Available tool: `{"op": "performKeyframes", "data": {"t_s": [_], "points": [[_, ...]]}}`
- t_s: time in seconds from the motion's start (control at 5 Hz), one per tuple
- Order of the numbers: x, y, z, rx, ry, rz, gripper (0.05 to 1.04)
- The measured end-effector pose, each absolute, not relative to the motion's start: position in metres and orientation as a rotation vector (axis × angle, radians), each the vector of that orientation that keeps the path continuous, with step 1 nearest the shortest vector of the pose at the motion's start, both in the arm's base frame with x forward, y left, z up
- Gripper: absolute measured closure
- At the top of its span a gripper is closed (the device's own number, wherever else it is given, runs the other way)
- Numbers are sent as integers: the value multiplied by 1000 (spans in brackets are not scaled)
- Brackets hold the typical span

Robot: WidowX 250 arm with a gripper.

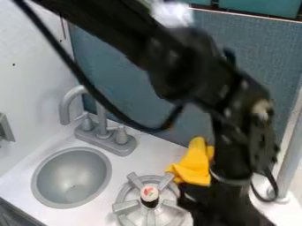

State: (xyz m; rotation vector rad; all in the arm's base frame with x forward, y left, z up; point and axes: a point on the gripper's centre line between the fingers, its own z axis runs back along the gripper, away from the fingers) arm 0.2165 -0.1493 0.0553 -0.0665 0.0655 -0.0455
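Sink [42, 178] at left: round grey basin, paler patch low in the bowl. Faucet [101, 114] behind it. Burner [119, 206], lower centre, bears a small dark-sided item [149, 194] with pale, red-marked top; a leftward sweep could topple it. Yellow cloth [193, 165] lies behind and right of the burner, close to the gripper [203, 201]; risk: snagging, given the narrow spacing. Gripper state: cannot tell whether apart, together or clamped.
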Motion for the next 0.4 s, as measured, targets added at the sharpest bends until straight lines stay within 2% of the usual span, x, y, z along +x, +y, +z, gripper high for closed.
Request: {"op": "performKeyframes", "data": {"t_s": [0.2,0.4], "points": [[211,-102,73,-4,104,117,698],[203,-53,66,44,186,261,698]]}}
